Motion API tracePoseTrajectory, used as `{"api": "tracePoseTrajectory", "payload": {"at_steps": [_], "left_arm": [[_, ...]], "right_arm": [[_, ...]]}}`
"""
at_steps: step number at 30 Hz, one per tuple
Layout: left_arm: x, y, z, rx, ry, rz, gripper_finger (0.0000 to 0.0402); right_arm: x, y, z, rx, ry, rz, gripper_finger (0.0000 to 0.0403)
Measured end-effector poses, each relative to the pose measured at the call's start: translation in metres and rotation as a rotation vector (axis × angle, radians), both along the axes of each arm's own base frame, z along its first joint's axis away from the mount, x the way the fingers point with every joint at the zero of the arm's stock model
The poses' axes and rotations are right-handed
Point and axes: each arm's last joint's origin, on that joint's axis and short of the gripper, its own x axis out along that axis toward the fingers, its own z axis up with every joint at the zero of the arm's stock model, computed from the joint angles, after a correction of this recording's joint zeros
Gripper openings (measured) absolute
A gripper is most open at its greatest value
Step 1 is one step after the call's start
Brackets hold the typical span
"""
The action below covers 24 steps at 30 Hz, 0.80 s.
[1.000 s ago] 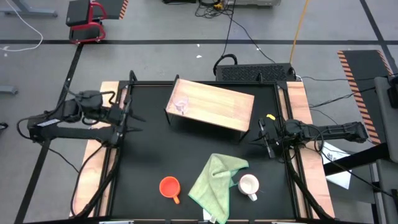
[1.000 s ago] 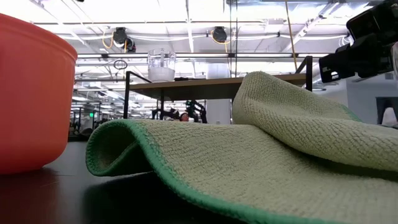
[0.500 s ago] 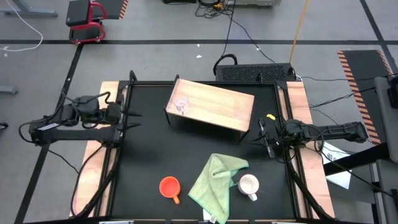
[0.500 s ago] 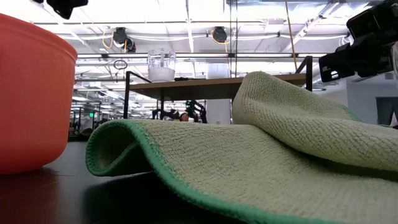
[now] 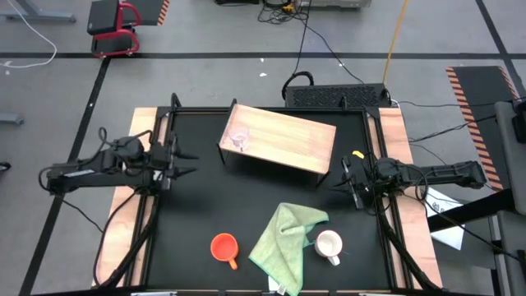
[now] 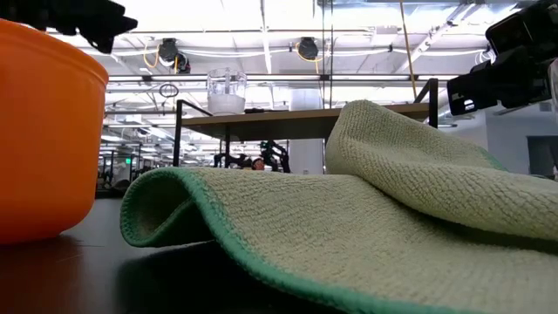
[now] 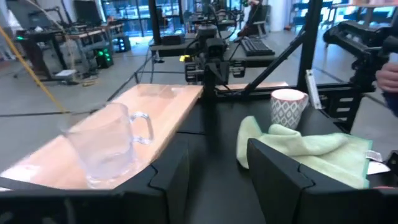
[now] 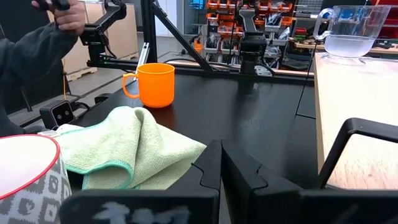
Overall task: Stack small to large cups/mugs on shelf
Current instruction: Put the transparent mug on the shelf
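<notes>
A clear glass cup (image 5: 239,138) stands upright on the left end of the light-wood shelf (image 5: 283,140) at the table's far middle. The orange mug (image 5: 223,247) stands at the near middle. The white mug (image 5: 329,244) stands near right, beside a crumpled green cloth (image 5: 288,237). My left gripper (image 5: 182,163) hovers open by the table's left edge, pointing level toward the shelf, and in its wrist view (image 7: 214,168) the glass cup (image 7: 112,149) shows ahead. My right gripper (image 5: 339,177) waits shut at the right edge, with nothing held.
The green cloth (image 8: 124,149) lies between the orange mug (image 8: 155,84) and the white mug (image 8: 28,180). The shelf's dark legs stand on the black tabletop. A person's sleeve (image 8: 31,50) and hand show beyond the table's near side.
My left gripper has sunk toward the table beside the left edge and tipped nearer to level, coming into the low view's upper left corner. Its fingers have stayed open. The cups, cloth and shelf have not moved.
</notes>
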Motion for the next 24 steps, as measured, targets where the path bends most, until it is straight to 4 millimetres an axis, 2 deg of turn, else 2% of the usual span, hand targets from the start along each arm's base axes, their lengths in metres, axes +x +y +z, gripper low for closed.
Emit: {"api": "tracePoseTrajectory", "payload": {"at_steps": [6, 12, 20, 24], "left_arm": [[0.008, 0.0, -0.021, -0.012, -0.006, -0.029, 0.0163], [0.013, 0.003, -0.045, -0.002, 0.034, 0.028, 0.0163], [0.016, 0.003, -0.057, 0.042, 0.044, 0.019, 0.0163], [0.018, 0.002, -0.064, 0.041, -0.005, -0.035, 0.0163]], "right_arm": [[0.0, 0.0, 0.0, -0.002, 0.0, 0.0, 0.0], [0.0, 0.0, 0.0, -0.007, -0.002, 0.001, 0.0], [0.0, 0.0, 0.0, -0.007, -0.006, 0.001, 0.0], [0.0, 0.0, 0.0, -0.007, -0.006, 0.001, 0.0]]}}
